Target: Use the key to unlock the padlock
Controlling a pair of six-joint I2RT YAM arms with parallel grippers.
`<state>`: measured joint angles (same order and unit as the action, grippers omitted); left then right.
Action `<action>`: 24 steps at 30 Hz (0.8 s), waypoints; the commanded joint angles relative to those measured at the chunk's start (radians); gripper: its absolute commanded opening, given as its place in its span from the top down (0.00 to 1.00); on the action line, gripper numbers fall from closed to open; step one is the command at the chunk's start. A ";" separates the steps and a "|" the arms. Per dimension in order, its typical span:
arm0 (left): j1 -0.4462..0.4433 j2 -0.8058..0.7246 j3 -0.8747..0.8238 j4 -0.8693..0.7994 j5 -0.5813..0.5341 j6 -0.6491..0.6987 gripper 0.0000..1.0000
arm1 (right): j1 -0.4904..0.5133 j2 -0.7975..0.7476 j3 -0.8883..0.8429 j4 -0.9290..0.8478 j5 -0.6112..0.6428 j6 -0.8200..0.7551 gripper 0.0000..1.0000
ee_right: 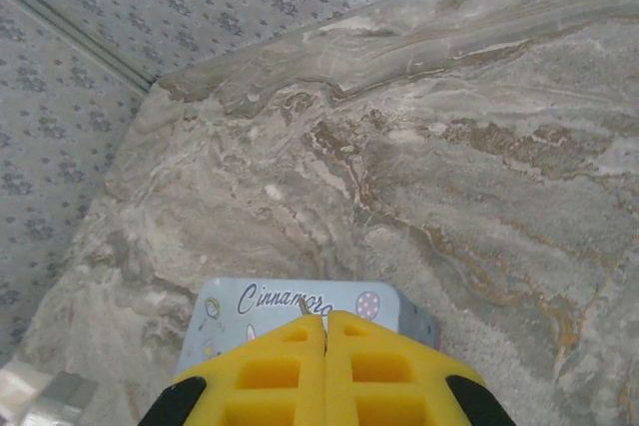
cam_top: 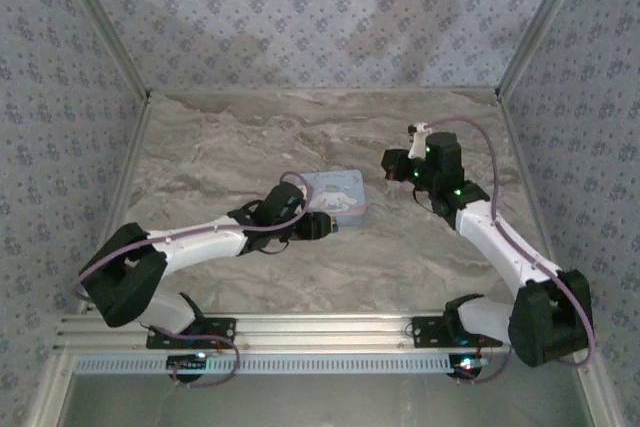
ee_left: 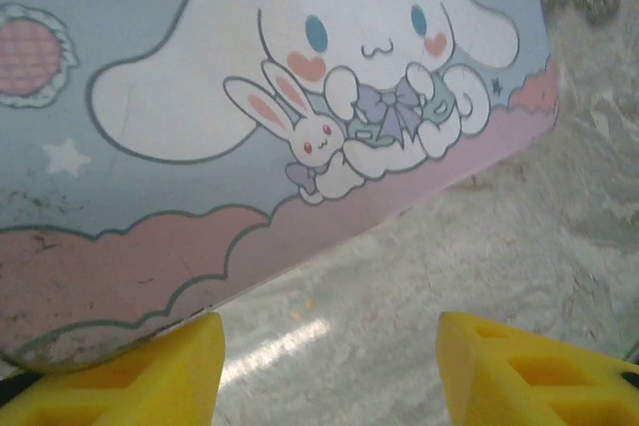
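Note:
A pale blue tin (cam_top: 338, 190) printed with a white cartoon dog lies mid-table. My left gripper (cam_top: 326, 225) sits low at its near edge, and in the left wrist view the tin's lid (ee_left: 300, 97) spreads just beyond the yellow fingers (ee_left: 150, 378), which stand apart over bare table; the left gripper (ee_left: 329, 351) is open. My right gripper (ee_right: 325, 318) hangs above the table to the right of the tin (ee_right: 270, 298), shut, and a thin metal tip, the key (ee_right: 303, 306), pokes out between its pads. The padlock is hidden.
The marble-patterned tabletop (cam_top: 240, 137) is walled by patterned panels at the back and on both sides (cam_top: 60, 77). The right arm (cam_top: 500, 237) runs back along the right side. Open table lies behind the tin.

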<state>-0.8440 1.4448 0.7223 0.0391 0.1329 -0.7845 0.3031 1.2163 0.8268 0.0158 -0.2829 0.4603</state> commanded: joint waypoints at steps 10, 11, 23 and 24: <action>0.072 -0.002 -0.006 0.070 -0.040 0.152 0.34 | 0.087 0.337 0.305 -0.096 0.144 -0.190 1.00; 0.073 0.000 -0.010 0.080 -0.034 0.158 0.32 | 0.098 0.371 0.340 -0.112 0.162 -0.204 1.00; -0.078 0.033 -0.143 0.368 -0.215 0.194 0.02 | 0.123 0.594 0.530 -0.186 0.256 -0.259 1.00; -0.089 0.046 -0.155 0.410 -0.235 0.198 0.02 | 0.124 0.605 0.536 -0.192 0.263 -0.258 1.00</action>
<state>-0.8982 1.4658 0.5938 0.2920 0.0048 -0.6319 0.4278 1.7988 1.3197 -0.1398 -0.0631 0.2298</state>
